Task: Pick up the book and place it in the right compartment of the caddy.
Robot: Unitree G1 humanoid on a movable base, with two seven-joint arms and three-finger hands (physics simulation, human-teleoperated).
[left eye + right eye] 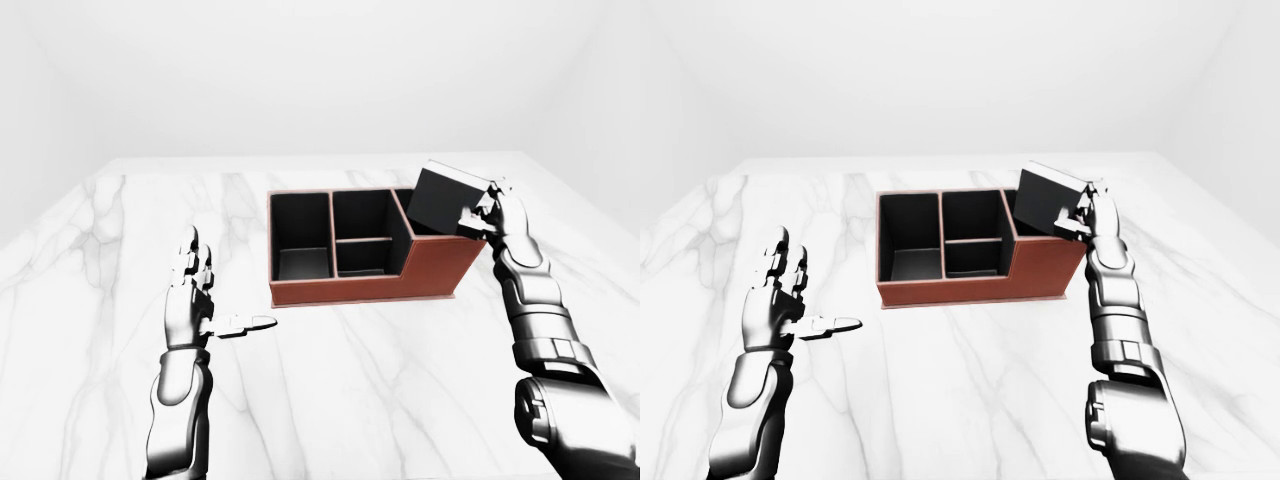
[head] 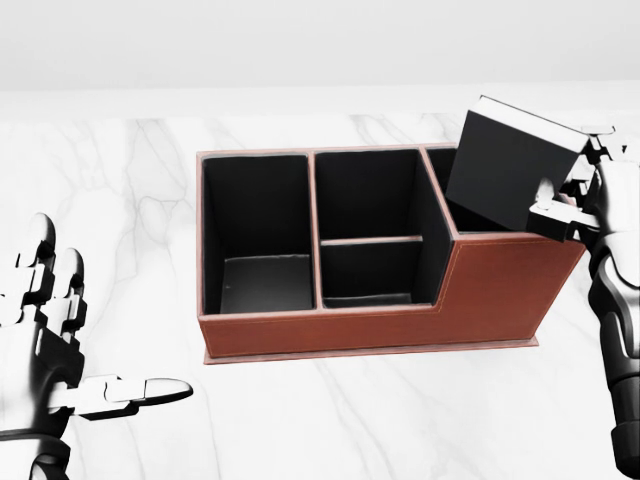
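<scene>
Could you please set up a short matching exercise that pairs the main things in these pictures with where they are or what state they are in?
Column one:
1. book
2. caddy
3. left hand
4. right hand

Column two:
A. open, holding nothing, at the left of the head view
B. reddish-brown outside, dark inside, standing on the marble table
C. closed on the book beside the caddy's right end
D. dark, tilted, its lower end in the caddy's right compartment

Pairs: 1-D, 2-B, 3-A, 4-C
</scene>
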